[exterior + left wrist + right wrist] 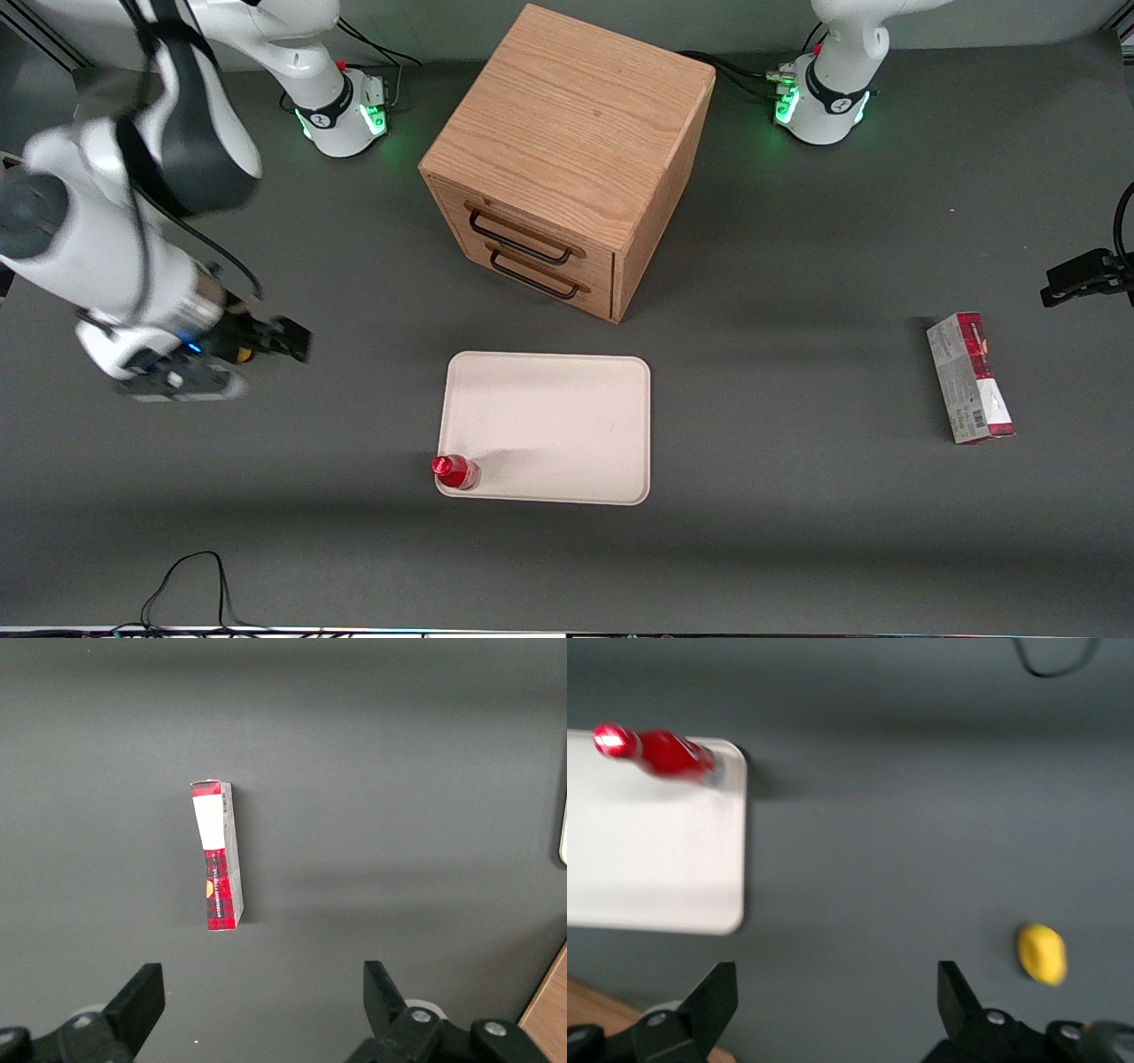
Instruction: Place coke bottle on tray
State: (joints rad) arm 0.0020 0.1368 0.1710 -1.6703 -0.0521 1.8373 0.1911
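- Coke bottle (455, 471) (660, 753) upright on the tray (558, 416) (647, 859), in the corner nearest the front camera toward the working arm's end.
- Gripper (288, 339) (833, 1014) above bare table toward the working arm's end, well apart from the tray; fingers spread wide, nothing held.
- Yellow object (1042, 953) on the table near the gripper.
- Carton box (969, 377) (217, 855) flat toward the parked arm's end.
- Wooden drawer cabinet (567, 159) farther from the camera than the tray.
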